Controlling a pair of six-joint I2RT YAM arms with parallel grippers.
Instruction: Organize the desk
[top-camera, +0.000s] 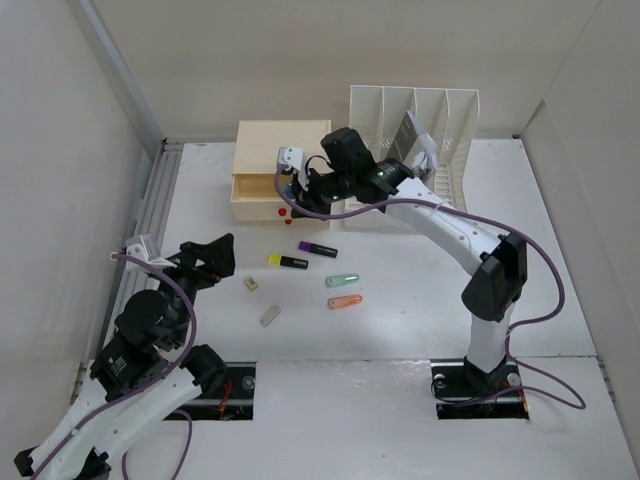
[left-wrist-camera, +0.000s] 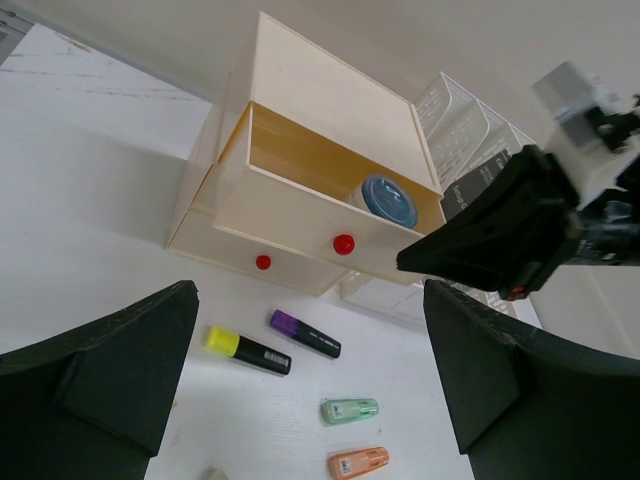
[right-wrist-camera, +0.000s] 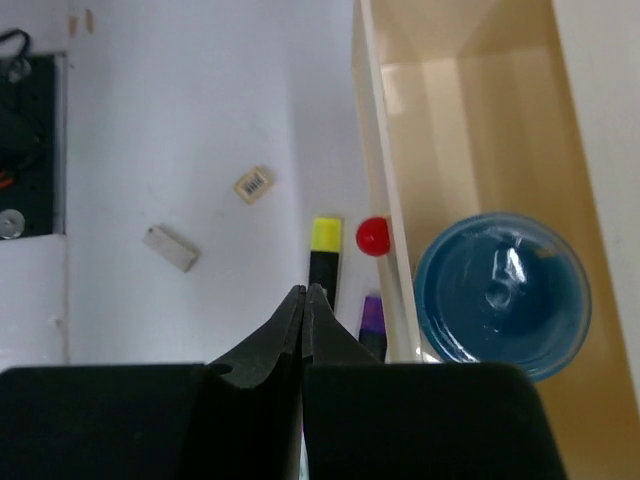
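The desk (top-camera: 420, 290) is a white tabletop. On it lie a purple-capped highlighter (top-camera: 318, 249), a yellow-capped highlighter (top-camera: 287, 261), a green correction tape (top-camera: 342, 280), an orange one (top-camera: 345, 301), a small tan eraser (top-camera: 251, 284) and a grey block (top-camera: 268, 315). My right gripper (right-wrist-camera: 303, 292) is shut and empty, just in front of the open upper drawer (right-wrist-camera: 470, 120), which holds a blue round tub (right-wrist-camera: 502, 295). My left gripper (left-wrist-camera: 310, 400) is wide open well up, to the left of the highlighters (left-wrist-camera: 248, 349) and tapes (left-wrist-camera: 350, 410), holding nothing.
The cream drawer box (top-camera: 270, 165) with red knobs (left-wrist-camera: 343, 243) stands at the back. A white slotted file rack (top-camera: 415, 125) with a grey item in it stands to its right. A grey rail (top-camera: 150, 210) runs along the left edge.
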